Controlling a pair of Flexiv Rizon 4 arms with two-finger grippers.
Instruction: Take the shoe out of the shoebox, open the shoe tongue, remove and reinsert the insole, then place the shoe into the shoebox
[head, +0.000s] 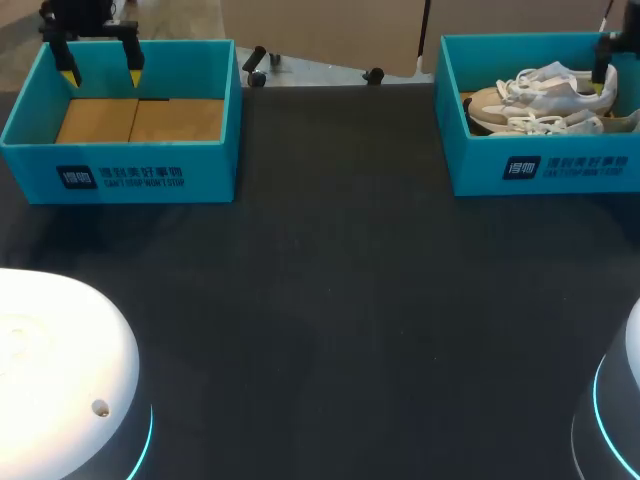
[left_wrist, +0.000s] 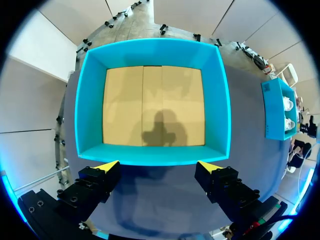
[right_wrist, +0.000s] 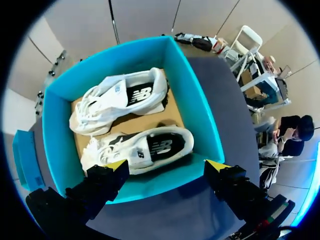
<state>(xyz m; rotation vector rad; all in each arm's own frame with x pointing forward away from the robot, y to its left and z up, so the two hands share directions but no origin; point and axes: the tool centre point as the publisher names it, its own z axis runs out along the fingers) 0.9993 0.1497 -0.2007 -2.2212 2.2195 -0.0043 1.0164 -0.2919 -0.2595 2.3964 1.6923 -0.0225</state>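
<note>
The right gripper (right_wrist: 167, 165) hangs above the shoebox (right_wrist: 200, 115), its yellow-tipped fingers spread wide and holding nothing, the tips showing over the box wall on the gripper's side. Inside the shoebox two white shoes stand side by side on the brown cardboard bottom. The near shoe (right_wrist: 145, 147) lies just beyond that wall and the far shoe (right_wrist: 120, 100) lies past it, toward the opposite wall. Both have their openings up, showing dark insoles, and their laces bunch at the same end. The left gripper (left_wrist: 159, 166) is well apart from the shoebox, across the dark table (head: 330, 300), its fingers likewise spread and gripping nothing. It hovers over a second teal box (left_wrist: 150, 52), whose cardboard floor (left_wrist: 155, 105) carries the gripper's shadow. From the head view, the second box sits level with the shoebox, with a wide stretch of table between them.
</note>
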